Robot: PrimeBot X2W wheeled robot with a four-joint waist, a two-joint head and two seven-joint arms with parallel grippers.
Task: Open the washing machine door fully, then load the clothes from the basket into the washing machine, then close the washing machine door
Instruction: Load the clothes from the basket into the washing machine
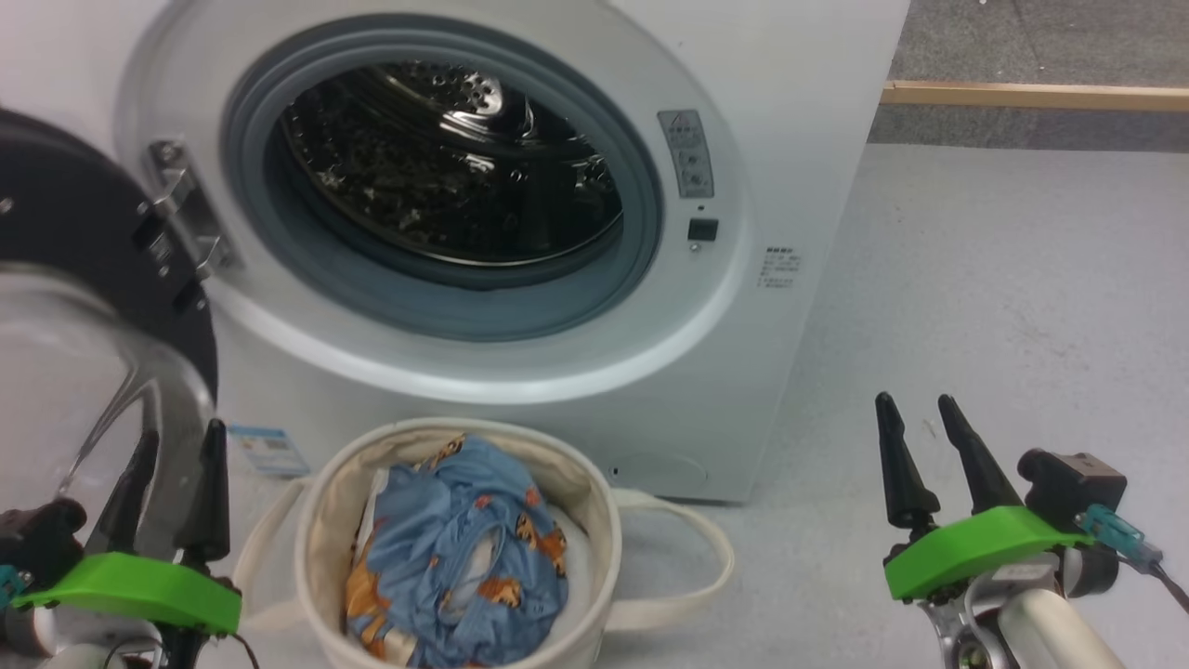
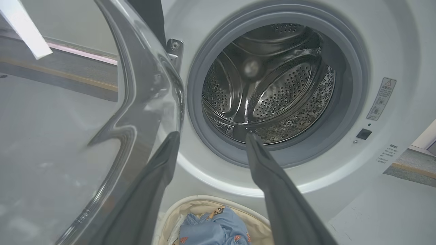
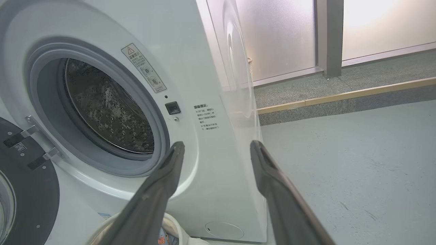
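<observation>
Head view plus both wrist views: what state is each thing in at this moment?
washing machine door: swung open to the left.
washing machine: drum exposed and empty.
basket: upright on the floor, loaded.
clothes: bunched inside the basket.
left gripper: fingers open, holding nothing.
right gripper: fingers open, holding nothing.

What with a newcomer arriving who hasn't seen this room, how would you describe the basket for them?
Find the big white washing machine with its round door swung open to the left. On the floor right in front of it sits the basket. What sets it apart: a soft round cream canvas tub with two loop handles, holding blue, orange-printed clothes.
</observation>
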